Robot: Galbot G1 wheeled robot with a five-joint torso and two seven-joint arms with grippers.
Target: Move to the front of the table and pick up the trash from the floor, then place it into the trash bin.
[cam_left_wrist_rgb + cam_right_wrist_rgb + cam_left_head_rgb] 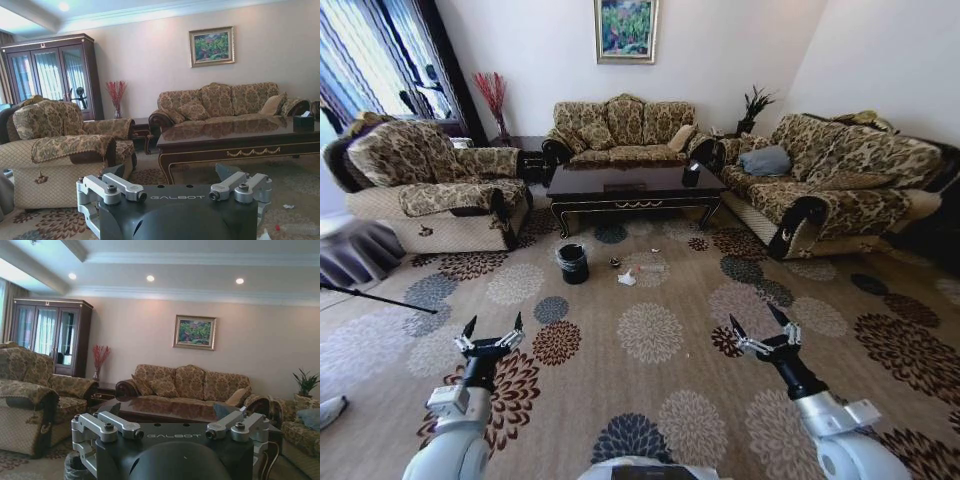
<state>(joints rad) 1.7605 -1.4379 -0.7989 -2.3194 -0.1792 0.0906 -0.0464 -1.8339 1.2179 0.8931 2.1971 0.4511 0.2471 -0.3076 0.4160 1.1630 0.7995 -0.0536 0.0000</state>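
A wide stretch of patterned carpet (pixel 650 330) is lying open between the robot and the worktop (pixel 632 187), which is standing ahead, hemmed by sofas on three sides. The worktop is showing a dark glossy top, a gold scroll on its apron and curved legs. The trash bin (pixel 573 263), small, round, black and bag-lined, is sitting on the carpet just before the worktop's left end. The trash (pixel 627 277), a crumpled white piece with a small dark lump beside it, is lying near the bin's right. The left pincer (pixel 491 331) and right pincer (pixel 760 325) are hovering well above the carpet, both spread wide, gripping nothing.
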